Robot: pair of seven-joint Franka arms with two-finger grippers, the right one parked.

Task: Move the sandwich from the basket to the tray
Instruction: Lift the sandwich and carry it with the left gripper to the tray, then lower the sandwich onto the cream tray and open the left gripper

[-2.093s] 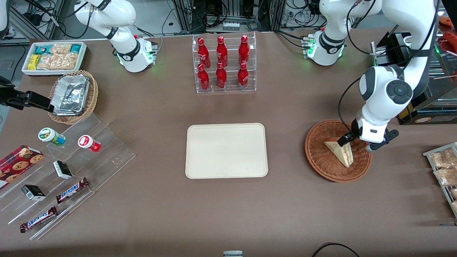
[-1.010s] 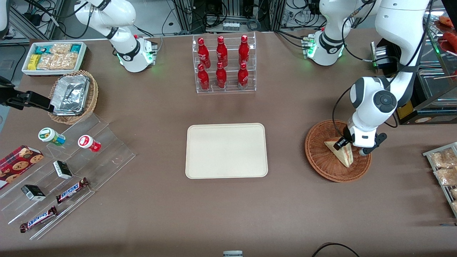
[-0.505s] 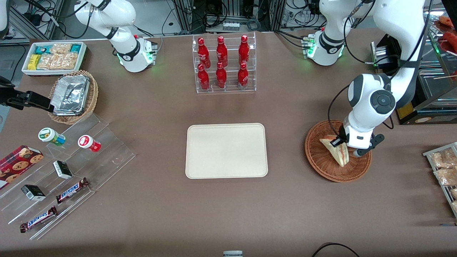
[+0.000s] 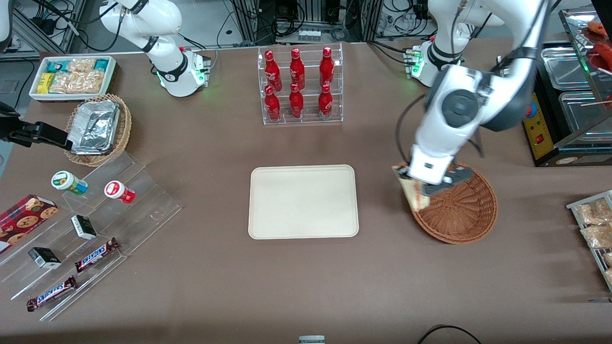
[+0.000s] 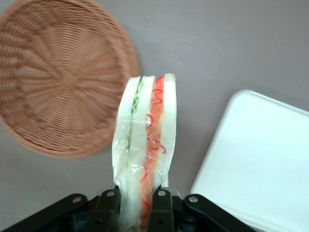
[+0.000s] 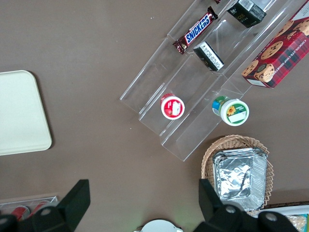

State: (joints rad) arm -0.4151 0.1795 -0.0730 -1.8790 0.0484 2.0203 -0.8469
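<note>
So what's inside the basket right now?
Nothing visible: the basket's weave is bare in the wrist view. From the front, the hand covers part of its rim, shut on the sandwich lifted out toward the tray.

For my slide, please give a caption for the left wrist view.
Pincer holding sandwich above table, between basket and tray.
</note>
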